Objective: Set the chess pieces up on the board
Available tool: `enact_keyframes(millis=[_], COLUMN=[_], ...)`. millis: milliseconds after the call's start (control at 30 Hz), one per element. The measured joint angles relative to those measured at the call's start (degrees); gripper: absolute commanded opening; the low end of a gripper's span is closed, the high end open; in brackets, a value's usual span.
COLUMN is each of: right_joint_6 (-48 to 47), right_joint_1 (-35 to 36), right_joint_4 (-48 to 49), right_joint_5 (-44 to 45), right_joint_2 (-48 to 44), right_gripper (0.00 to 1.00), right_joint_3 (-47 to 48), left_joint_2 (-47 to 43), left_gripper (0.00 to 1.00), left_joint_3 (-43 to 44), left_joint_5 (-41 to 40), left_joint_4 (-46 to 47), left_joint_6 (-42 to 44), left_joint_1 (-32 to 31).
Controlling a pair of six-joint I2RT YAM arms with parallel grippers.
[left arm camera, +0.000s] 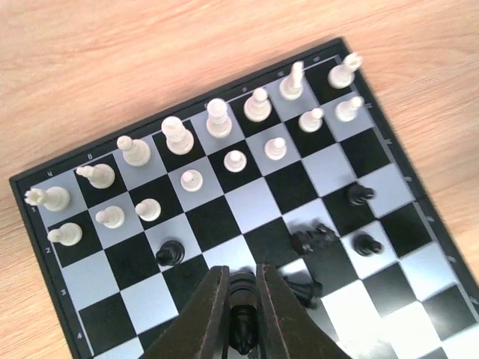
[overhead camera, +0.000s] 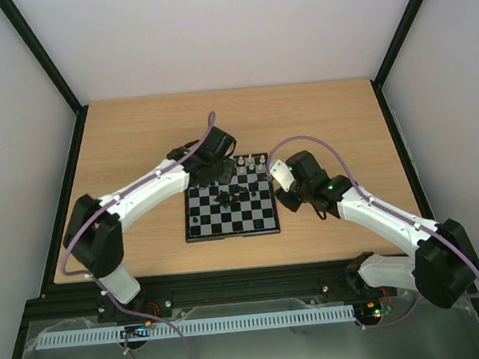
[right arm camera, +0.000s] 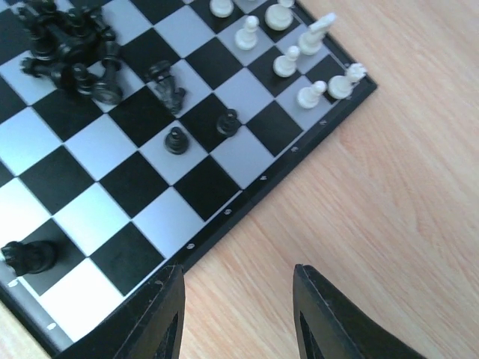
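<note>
The board lies at the table's middle. White chess pieces stand in two rows along its far edge. Black chess pieces lie in a loose heap mid-board, with a few more standing or tipped on nearby squares. My left gripper hovers over the board and is shut on a black chess piece, held between its fingers. My right gripper is open and holds nothing. It hangs over bare wood just off the board's right edge. In the top view the left gripper is over the far half, the right gripper beside the board.
A single black piece stands near the board's near right corner, another close to the left fingers. Two black pawns stand mid-board. Bare wooden table surrounds the board, with black frame rails at its sides.
</note>
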Motion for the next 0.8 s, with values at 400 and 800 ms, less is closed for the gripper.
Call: enact_keyframes(millis=[400,800], right_joint_6=[1.38,1.46], right_joint_1=[0.00,0.00], right_joint_4=[2.38,2.38], right_joint_5=[6.19,6.12], right_joint_2=[1.79,2.67], right_gripper=[0.42,0.42], right_joint_3=[-0.15,-0.15], left_joint_2=[-16.15,-16.81], left_gripper=[0.08,0.08], left_joint_3=[-8.04,-18.62], left_joint_5=[7.39,8.61], left_joint_4=[-2.12,-2.64], left_joint_6=[1.57,0.15], left_joint_1=[-2.38,-8.39])
